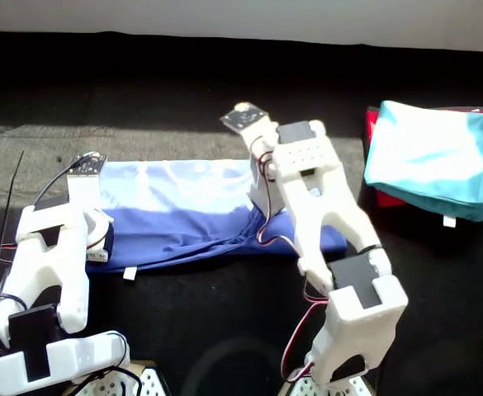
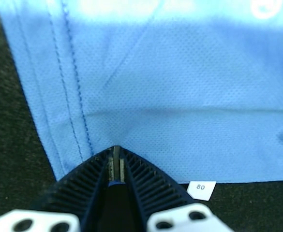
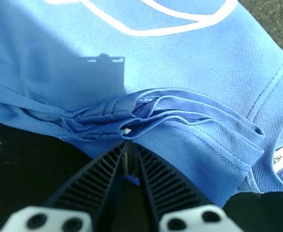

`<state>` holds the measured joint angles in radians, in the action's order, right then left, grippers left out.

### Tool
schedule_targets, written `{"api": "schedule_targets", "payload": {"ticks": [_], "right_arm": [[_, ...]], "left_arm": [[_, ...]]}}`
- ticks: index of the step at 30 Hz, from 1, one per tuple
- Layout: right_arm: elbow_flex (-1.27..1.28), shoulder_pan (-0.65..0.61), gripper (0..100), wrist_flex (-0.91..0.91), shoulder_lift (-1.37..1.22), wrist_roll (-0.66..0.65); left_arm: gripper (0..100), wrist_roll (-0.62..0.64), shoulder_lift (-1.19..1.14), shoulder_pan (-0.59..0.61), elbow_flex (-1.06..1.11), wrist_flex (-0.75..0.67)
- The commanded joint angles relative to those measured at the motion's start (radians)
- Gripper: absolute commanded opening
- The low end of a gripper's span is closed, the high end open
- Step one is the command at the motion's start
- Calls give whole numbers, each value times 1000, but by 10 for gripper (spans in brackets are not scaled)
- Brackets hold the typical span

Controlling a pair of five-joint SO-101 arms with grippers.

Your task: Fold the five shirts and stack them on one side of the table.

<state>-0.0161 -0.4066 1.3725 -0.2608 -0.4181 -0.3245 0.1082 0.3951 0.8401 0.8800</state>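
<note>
A blue shirt [image 1: 183, 210] lies spread across the middle of the dark table, its far half in sunlight. My left gripper [image 2: 115, 153] is shut on the blue shirt's near hem, close to a white size tag [image 2: 201, 190]. In the high view that gripper [image 1: 101, 239] sits at the shirt's left end. My right gripper [image 3: 126, 147] is shut on the near edge of the blue shirt [image 3: 170, 72], where the cloth is bunched into folds. From above it [image 1: 262, 206] is at the shirt's right part. A folded teal shirt [image 1: 435, 157] rests on a folded red shirt [image 1: 379, 194] at the right.
The table [image 1: 208, 313] is covered in black cloth, with a grey sunlit strip [image 1: 26, 157] at the far left. Both arm bases stand at the near edge. A white tag [image 1: 130, 273] sticks out from the shirt's near hem.
</note>
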Motion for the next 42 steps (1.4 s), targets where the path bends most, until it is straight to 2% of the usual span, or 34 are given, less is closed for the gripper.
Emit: {"api": "schedule_targets", "payload": {"ticks": [1,14,20,29,32,36,39,42], "right_arm": [[27,-42,7,-99,2,9],[176,-73,7,-341,4,9],[93,-42,7,-189,130,11],[101,82,7,-5,615,11],[237,97,7,35,753,9],[561,97,12,30,816,5],[731,99,9,-30,835,9],[843,153,9,-116,868,23]], "left_arm": [[9,5,5,-16,2,-25],[9,5,4,-16,2,-25],[9,5,4,-16,2,-25],[9,5,4,-16,2,-25],[9,5,4,-16,2,-25],[9,5,4,-16,2,-25],[9,5,5,-16,-2,-25],[10,5,16,-10,-25,-20]]}}
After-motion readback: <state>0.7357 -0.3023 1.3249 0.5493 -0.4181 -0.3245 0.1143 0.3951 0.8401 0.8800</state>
